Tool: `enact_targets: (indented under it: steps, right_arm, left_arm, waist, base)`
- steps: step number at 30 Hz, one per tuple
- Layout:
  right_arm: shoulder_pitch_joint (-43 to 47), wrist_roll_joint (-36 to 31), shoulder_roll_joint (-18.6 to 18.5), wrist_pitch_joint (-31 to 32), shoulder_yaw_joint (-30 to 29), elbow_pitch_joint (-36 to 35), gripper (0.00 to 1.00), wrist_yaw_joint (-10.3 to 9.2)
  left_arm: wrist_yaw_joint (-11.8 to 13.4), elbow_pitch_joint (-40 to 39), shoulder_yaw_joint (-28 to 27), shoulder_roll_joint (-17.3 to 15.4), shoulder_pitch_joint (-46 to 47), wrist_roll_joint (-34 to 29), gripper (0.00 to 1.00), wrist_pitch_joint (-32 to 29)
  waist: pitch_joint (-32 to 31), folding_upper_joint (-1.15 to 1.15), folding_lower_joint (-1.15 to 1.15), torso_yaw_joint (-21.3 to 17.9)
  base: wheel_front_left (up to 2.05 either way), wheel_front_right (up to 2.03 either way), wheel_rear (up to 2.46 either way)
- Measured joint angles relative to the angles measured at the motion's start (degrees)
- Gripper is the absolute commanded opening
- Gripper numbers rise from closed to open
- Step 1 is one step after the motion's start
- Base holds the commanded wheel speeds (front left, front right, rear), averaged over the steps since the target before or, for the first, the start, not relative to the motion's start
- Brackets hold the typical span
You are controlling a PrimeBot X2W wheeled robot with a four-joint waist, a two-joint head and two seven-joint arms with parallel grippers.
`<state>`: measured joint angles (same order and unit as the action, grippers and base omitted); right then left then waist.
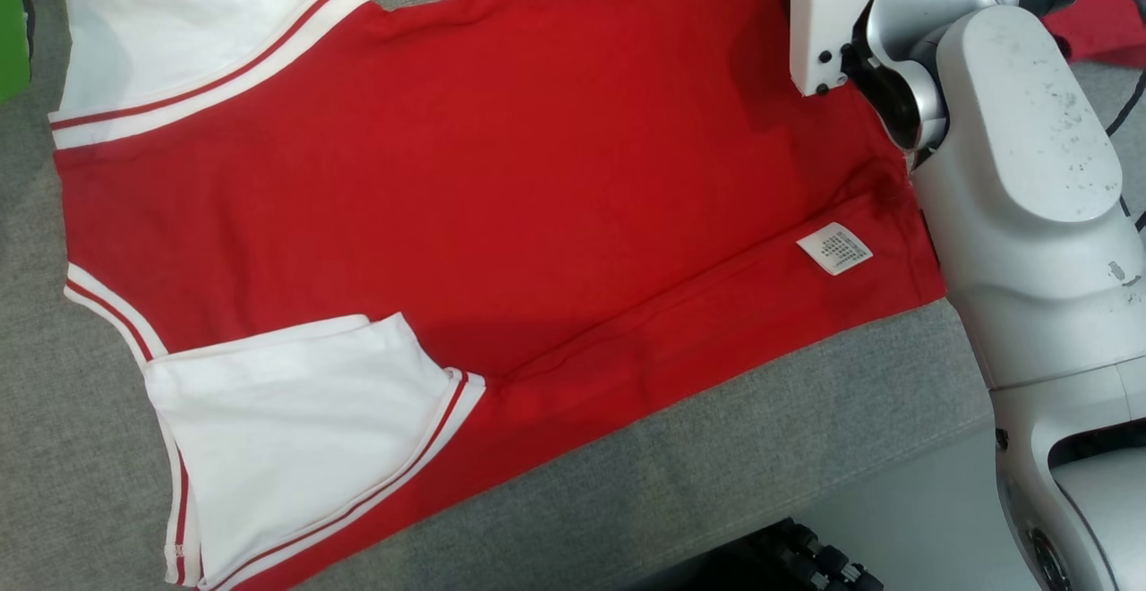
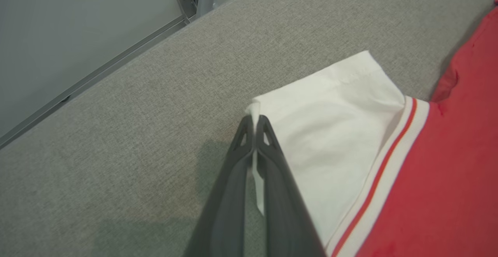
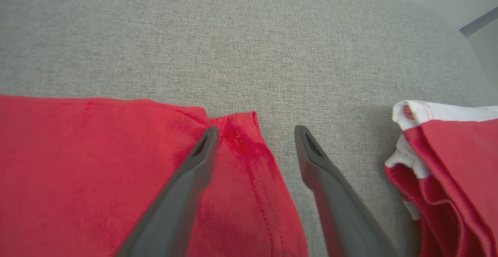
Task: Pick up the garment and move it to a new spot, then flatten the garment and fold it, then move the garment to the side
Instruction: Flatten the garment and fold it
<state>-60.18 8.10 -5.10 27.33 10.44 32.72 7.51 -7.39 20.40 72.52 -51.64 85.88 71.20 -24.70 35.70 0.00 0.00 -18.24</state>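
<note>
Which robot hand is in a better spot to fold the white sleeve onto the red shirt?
Left. The left gripper is pinched shut on the edge of the white fabric sleeve. The right gripper is open at the red shirt's stitched hem corner, holding nothing.

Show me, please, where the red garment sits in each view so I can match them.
Head view: red garment spread across the centre.
Left wrist view: right side, its white sleeve pinched by the shut left end effector.
Right wrist view: lower left, hem corner at the open right end effector.
Shared landmark: grey fabric surface.
</note>
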Motion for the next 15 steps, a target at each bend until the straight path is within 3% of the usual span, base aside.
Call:
enact_targets:
  steps: [2,5,6,8,10,11,15]
  right_arm:
    - [-0.2,-0.4,0.0,-0.2,-0.1,0.7,0.87,0.0]
    - [-0.7,-0.9,0.1,-0.7,-0.5,1.8,0.59,0.0]
    - [-1.0,-1.1,0.1,-0.9,-0.7,2.2,0.59,0.0]
    - [-1.4,-1.4,0.1,-1.3,-1.0,3.0,0.39,0.0]
    - [-1.7,-1.8,0.2,-1.7,-1.3,3.7,0.05,0.0]
    - [-1.9,-1.9,0.3,-1.8,-1.5,4.0,0.0,0.0]
    - [-2.6,-2.3,0.6,-2.2,-1.9,4.7,0.0,0.0]
  left_arm:
    - [0.0,-0.1,0.1,0.1,0.3,0.2,0.0,0.1]
    - [0.0,-0.2,0.3,0.2,0.5,0.2,0.0,0.2]
    - [0.0,-0.3,0.4,0.2,0.5,0.2,0.0,0.3]
    - [0.0,-0.5,0.5,0.3,0.7,0.3,0.0,0.6]
    - [0.0,-0.7,0.5,0.4,0.8,0.3,0.0,0.6]
    - [0.0,-0.7,0.6,0.4,0.8,0.3,0.0,0.6]
    - [0.0,-0.8,0.7,0.4,0.8,0.1,0.0,1.7]
  waist:
    - [0.1,0.0,0.0,0.2]
    - [0.3,0.0,0.0,0.5]
    - [0.4,0.0,0.0,0.7]
    - [0.6,0.0,0.0,0.9]
    - [0.7,0.0,0.0,1.2]
    - [0.8,0.0,0.0,1.3]
    - [0.7,0.0,0.0,1.5]
  base:
    - [0.0,0.0,0.0]
    - [0.0,0.0,0.0]
    - [0.0,0.0,0.0]
    - [0.0,0.0,0.0]
    - [0.0,0.0,0.0]
    - [0.0,0.0,0.0]
    - [0.0,0.0,0.0]
